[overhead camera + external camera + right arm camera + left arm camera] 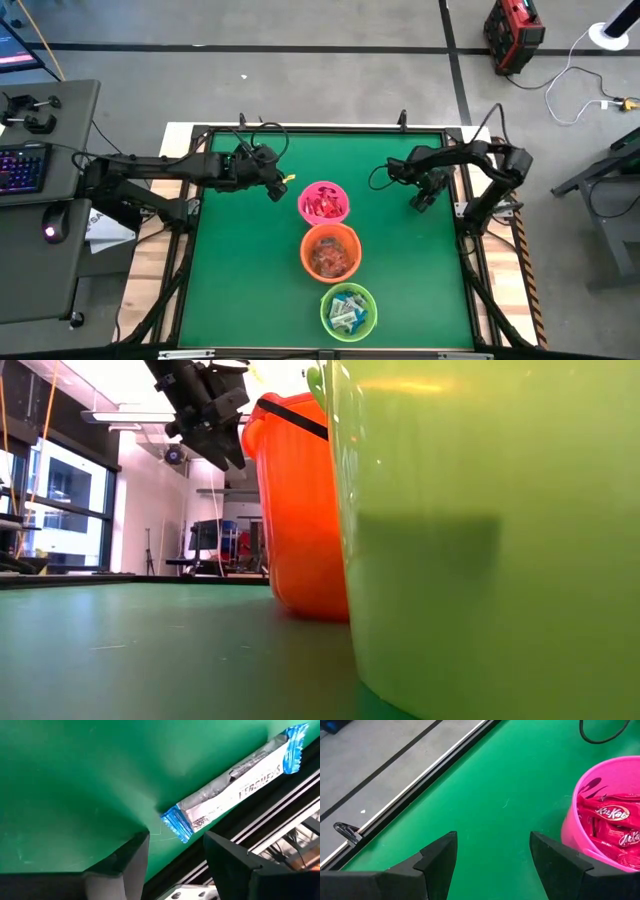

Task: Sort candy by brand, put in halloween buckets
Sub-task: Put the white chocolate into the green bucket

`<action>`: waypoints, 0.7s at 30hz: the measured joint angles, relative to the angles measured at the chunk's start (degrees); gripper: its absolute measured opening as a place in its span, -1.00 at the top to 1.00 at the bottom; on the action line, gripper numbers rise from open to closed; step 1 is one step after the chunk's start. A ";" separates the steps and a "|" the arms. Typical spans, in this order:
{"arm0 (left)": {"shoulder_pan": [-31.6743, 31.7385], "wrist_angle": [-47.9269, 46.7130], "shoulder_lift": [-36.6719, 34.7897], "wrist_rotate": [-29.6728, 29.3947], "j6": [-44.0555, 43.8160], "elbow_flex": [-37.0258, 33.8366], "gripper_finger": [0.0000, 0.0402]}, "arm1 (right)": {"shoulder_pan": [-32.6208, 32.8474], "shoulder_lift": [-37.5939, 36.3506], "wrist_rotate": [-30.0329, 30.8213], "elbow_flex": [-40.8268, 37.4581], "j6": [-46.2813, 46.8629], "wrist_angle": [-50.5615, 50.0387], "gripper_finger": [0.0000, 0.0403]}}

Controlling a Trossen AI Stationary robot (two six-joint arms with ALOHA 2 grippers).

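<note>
I see a green table mat (240, 270) framed by dark rails, on a grey floor. Three Halloween buckets stand in a touching row down the middle: the pink bucket (324, 186) farthest, holding red KitKat packets (612, 813); the orange bucket (330, 233) next, with orange-red wrappers; the lime green bucket (347, 292) nearest, with blue-and-white packets. My left gripper (277, 190) hovers just left of the pink bucket, fingers spread wide, holding nothing. My right gripper (421, 201) sits low at the mat's right edge, fingers parted and empty, just short of a blue-and-white Hershey's bar (232, 786) lying flat against the rail.
</note>
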 joint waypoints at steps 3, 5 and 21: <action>0.00 -0.01 0.00 0.00 0.00 -0.02 -0.19 | 0.05 1.28 0.71 0.07 0.31 -0.16 0.11; 0.00 -0.01 0.00 0.00 0.00 -0.02 -0.19 | 0.05 1.55 0.88 0.07 0.80 -0.22 0.20; 0.00 -1.16 -3.59 0.71 4.54 -0.08 -0.19 | 0.81 -0.03 4.44 3.40 2.56 -5.04 0.99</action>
